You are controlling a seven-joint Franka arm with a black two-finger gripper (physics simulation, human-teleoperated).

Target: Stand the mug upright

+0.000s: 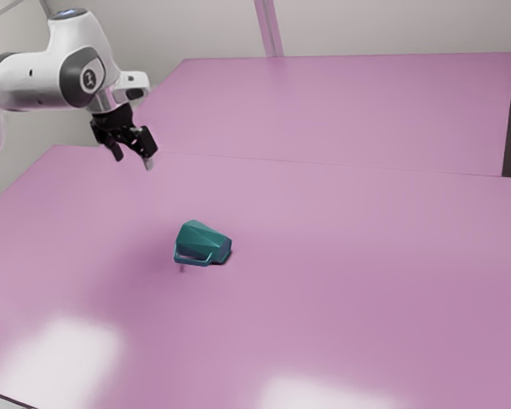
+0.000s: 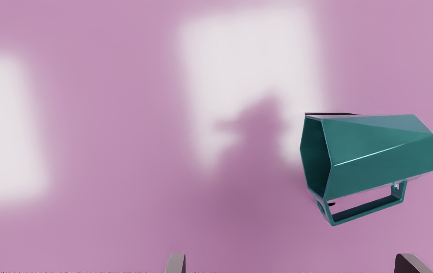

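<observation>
The open gripper [image 1: 134, 158] is cropped in wrist view, toppled mug [image 2: 375, 151] half-shadowed.

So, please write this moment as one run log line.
faceted teal mug: on its side, not upright | black two-finger gripper: above glossy pink table, jaws open, empty

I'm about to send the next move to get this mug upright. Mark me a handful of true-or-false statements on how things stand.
1. The faceted teal mug lies on its side on the smooth pink table. True.
2. The black two-finger pincer is open. True.
3. The pincer is touching the mug's handle. False: it is raised above the table, apart from the mug.
4. The mug's mouth is pressed flat against the table. False: the mouth faces sideways.
5. The mug's angular handle is made of round wooden beads. False: it is a teal, straight-edged loop.
</observation>
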